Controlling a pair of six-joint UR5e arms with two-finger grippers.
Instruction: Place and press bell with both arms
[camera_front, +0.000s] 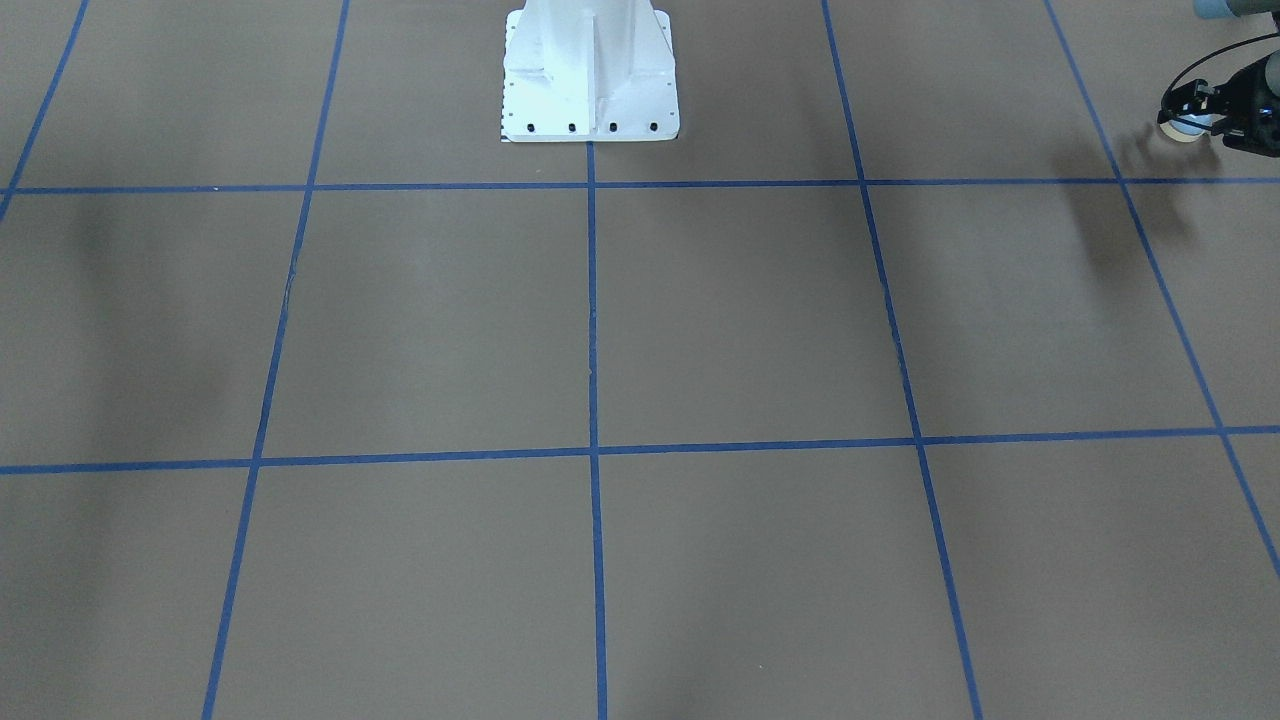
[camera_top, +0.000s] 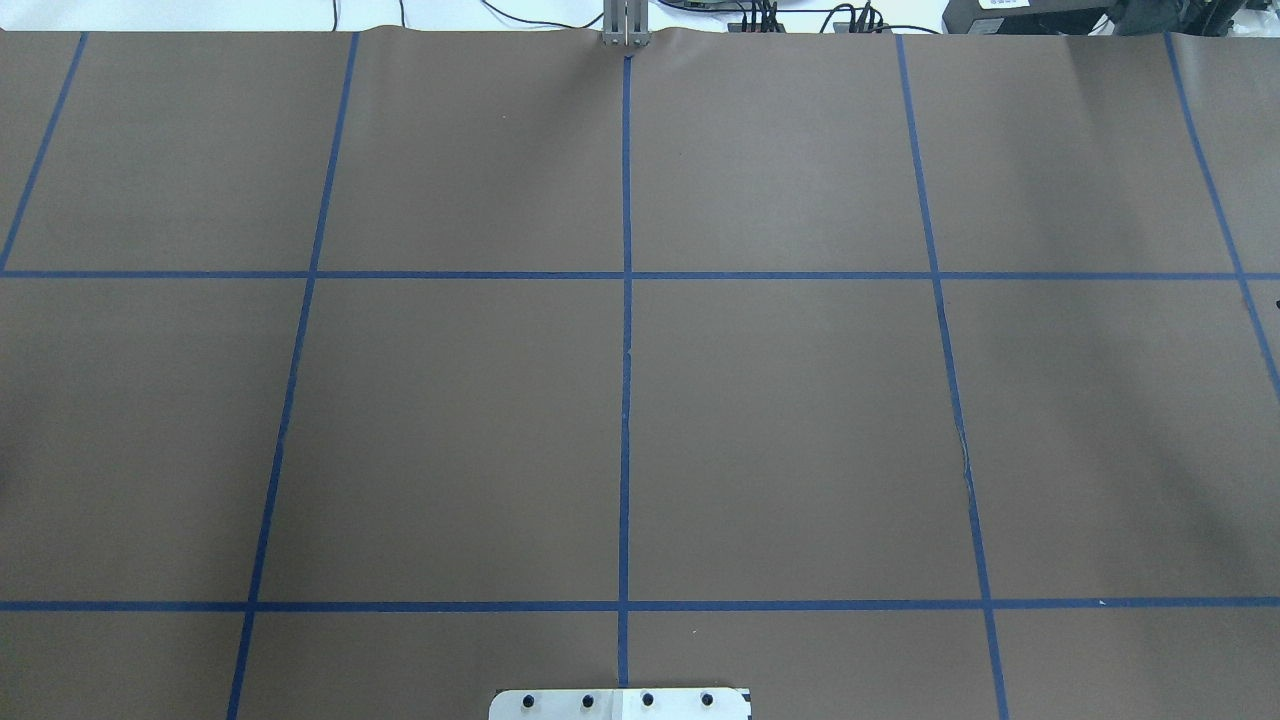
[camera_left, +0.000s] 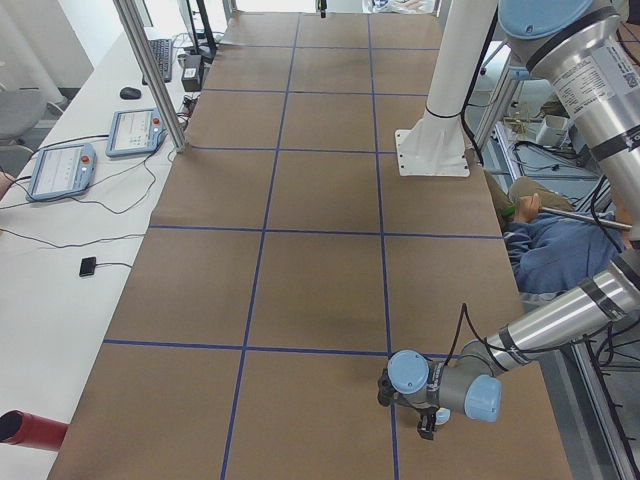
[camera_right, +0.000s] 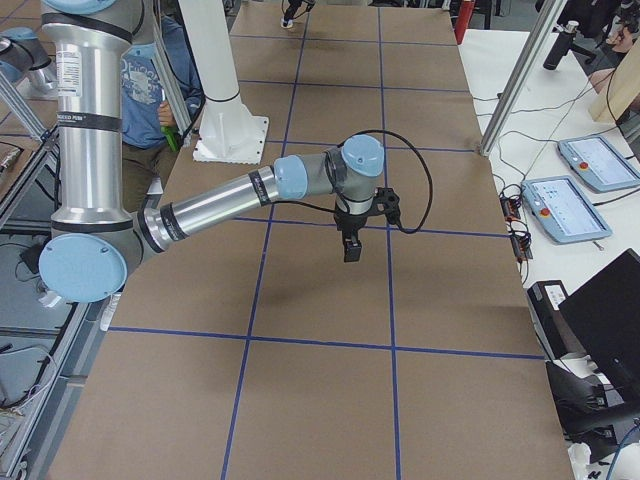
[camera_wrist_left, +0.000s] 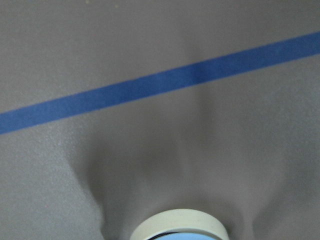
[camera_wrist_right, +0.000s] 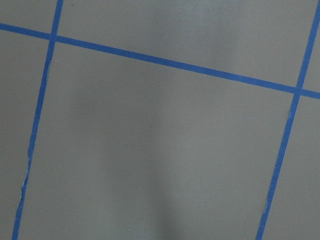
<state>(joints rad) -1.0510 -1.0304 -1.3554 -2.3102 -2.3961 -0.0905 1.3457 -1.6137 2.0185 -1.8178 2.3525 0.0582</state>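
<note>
About to be clasped by the left gripper (camera_front: 1192, 110) well apart from the pedestal (camera_front: 590, 80), the bell (camera_front: 1186, 128) should be lowered level; the right gripper is open.

**Occluded and cropped items**
The bell (camera_front: 1184, 129), near the desk's left edge by the robot-side corner, is largely covered by the left gripper (camera_front: 1190, 112), which is itself cropped by the frame edge. The left wrist view shows only the bell's rim. The right gripper (camera_right: 351, 248) is open.
</note>
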